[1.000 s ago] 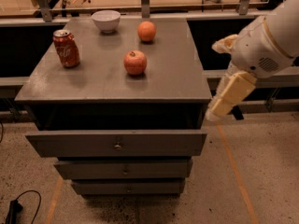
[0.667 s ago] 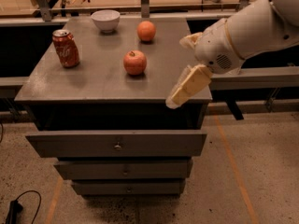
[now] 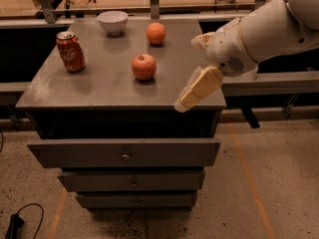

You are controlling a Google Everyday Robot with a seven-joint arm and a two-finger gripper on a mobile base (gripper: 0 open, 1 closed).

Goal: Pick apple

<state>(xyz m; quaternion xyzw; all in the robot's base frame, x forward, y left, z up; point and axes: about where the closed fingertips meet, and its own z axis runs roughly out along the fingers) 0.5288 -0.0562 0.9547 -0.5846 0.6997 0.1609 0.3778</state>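
The apple [image 3: 144, 66], reddish-orange with a dark stem dimple, sits near the middle of the grey cabinet top [image 3: 99, 86]. My gripper [image 3: 189, 96], cream-coloured on a white arm, hangs over the front right corner of the top. It points down and to the left, to the right of the apple and nearer the front, well apart from it. It holds nothing that I can see.
A smooth orange fruit [image 3: 156, 33] lies behind the apple. A white bowl [image 3: 112, 21] stands at the back, a red soda can [image 3: 70, 52] at the left. Drawers [image 3: 124, 153] are below the top. A rail and a wooden table run behind.
My arm has swung left from beside the cabinet, and the gripper now hangs over the front right corner of the top. The objects on the top have not moved.
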